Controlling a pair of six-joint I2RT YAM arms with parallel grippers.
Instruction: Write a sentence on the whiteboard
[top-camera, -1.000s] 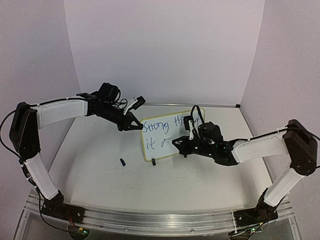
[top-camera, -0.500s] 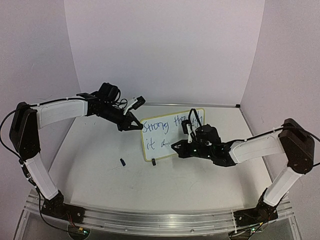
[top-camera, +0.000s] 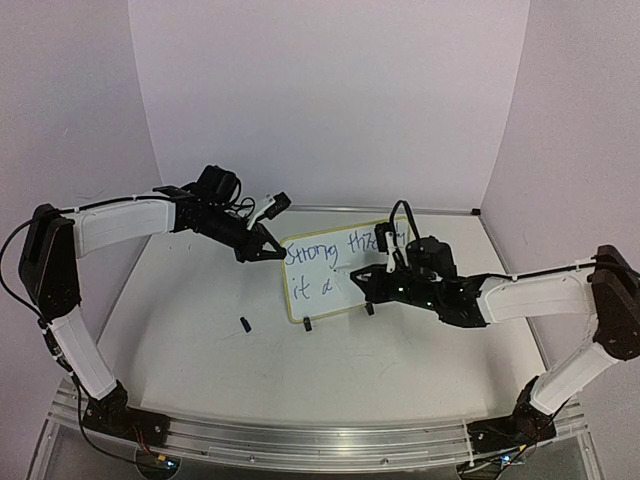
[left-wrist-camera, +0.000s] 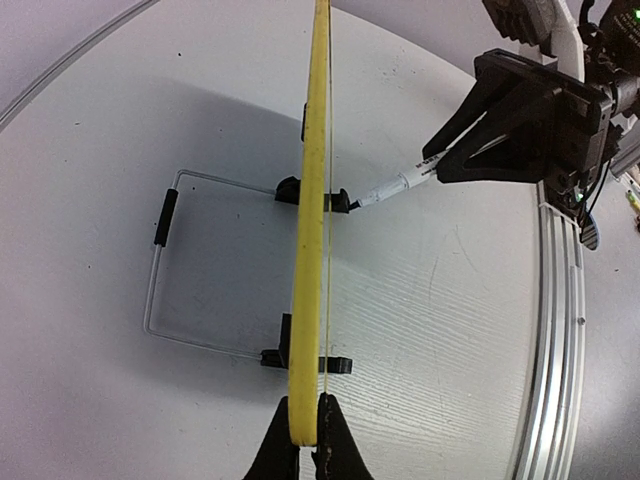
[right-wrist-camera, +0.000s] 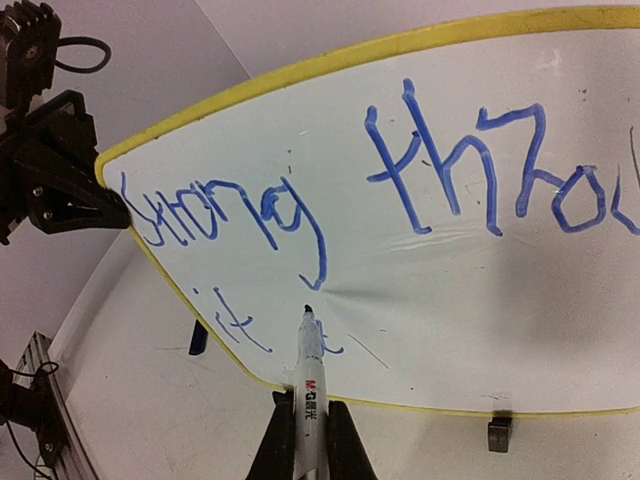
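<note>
The whiteboard (top-camera: 325, 280), white with a thin yellow frame and black clip feet, stands upright mid-table with blue writing "Strong thro…" and "it a" on it. My left gripper (top-camera: 274, 253) is shut on its left yellow edge (left-wrist-camera: 305, 400). My right gripper (top-camera: 378, 278) is shut on a white marker (right-wrist-camera: 309, 390). The marker's black tip (right-wrist-camera: 307, 311) is at the board face (right-wrist-camera: 450, 280), just above the second line's last blue mark. The left wrist view shows the board edge-on, with the marker (left-wrist-camera: 395, 185) reaching its face from the right.
A small dark marker cap (top-camera: 244, 324) lies on the table left of the board. A wire stand (left-wrist-camera: 160, 270) props the board from behind. The back wall is well behind the board. A metal rail (top-camera: 320, 435) runs along the near edge.
My right gripper has drawn a small blue letter after "it" and shifted right and slightly up along the board. The left arm and the board have stayed still.
</note>
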